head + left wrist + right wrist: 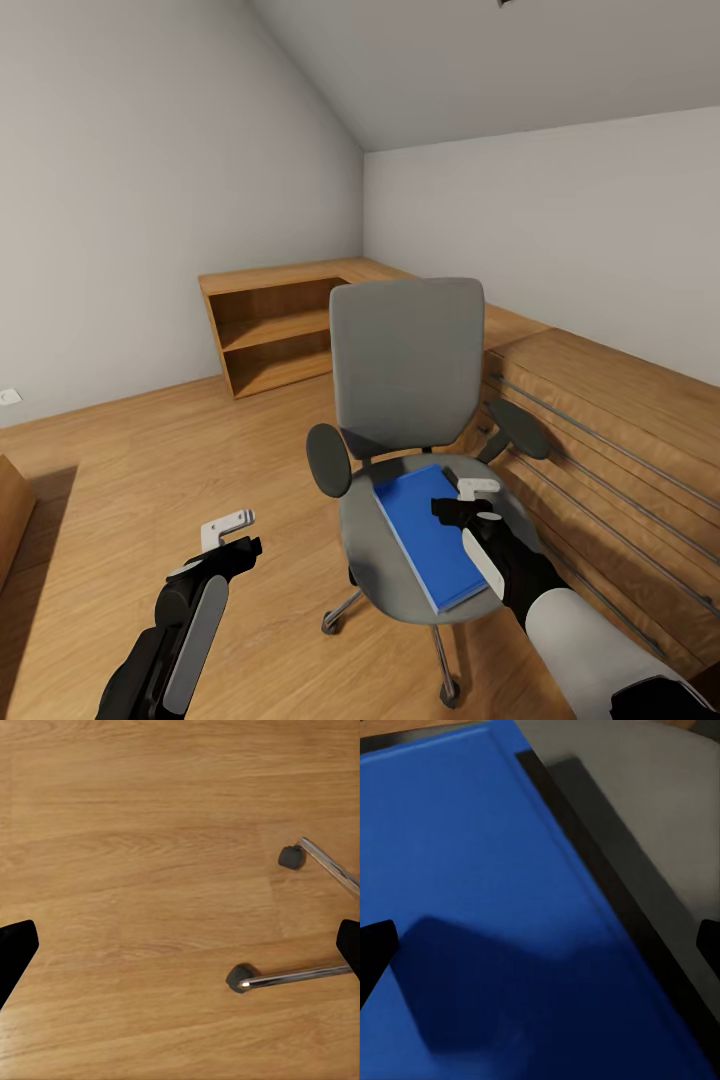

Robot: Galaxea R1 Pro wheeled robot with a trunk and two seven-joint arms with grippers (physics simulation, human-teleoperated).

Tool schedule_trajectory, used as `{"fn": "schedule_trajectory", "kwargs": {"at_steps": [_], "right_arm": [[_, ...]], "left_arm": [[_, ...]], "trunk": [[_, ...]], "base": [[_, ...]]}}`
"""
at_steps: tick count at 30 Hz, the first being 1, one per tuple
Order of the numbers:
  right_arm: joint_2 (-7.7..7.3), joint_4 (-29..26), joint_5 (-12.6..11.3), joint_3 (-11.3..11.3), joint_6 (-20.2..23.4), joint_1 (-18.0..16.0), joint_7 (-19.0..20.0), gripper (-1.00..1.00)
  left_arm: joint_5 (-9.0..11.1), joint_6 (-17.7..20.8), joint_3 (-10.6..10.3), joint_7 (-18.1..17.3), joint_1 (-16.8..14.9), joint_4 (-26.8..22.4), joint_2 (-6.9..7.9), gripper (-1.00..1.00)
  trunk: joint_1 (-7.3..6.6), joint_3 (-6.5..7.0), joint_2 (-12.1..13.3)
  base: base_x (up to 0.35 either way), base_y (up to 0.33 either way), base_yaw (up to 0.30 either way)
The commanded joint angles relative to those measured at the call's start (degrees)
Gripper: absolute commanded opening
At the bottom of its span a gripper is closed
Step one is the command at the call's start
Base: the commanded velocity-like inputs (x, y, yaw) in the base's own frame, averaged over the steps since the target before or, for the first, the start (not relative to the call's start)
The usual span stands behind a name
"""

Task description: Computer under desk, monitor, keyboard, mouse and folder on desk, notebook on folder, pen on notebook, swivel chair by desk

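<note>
From the head, the blue folder (430, 535) lies flat on the swivel chair (405, 400) seat, right under the right gripper (470, 503). So the folder job looks not yet done. The left gripper (232, 530) hangs over bare floor beside the chair. The left wrist camera sees its fingers wide apart, with chair wheels (240, 977) below. The right wrist camera sees fingers apart just above the folder (487, 907), holding nothing.
</note>
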Motion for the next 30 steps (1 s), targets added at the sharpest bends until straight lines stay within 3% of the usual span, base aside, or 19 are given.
{"fn": "schedule_trajectory", "kwargs": {"at_steps": [1,6,12,30], "right_arm": [[-0.1,0.5,-0.6,0.5,0.3,0.0,-0.5,1.0],[-0.11,0.5,-0.6,0.5,0.3,0.0,-0.6,1.0],[-0.11,0.5,-0.6,0.5,0.3,0.0,-0.6,1.0],[-0.11,0.5,-0.6,0.5,0.3,0.0,-0.6,1.0]], "left_arm": [[0.6,0.1,0.0,0.6,0.0,-0.1,0.0,1.0],[0.7,0.1,-0.1,0.6,0.0,-0.1,-0.05,1.0],[0.7,0.1,-0.1,0.6,0.0,-0.1,-0.1,1.0],[0.7,0.3,0.0,0.4,0.0,0.1,0.08,1.0]], "trunk": [[0.0,-0.06,0.0],[0.0,-0.06,0.0],[1.32,-1.14,-2.4],[1.32,-1.14,-2.4]], "base": [[0.0,0.0,0.0],[0.0,0.0,0.0],[0.0,0.0,0.0],[-0.002,0.0,0.0]]}}
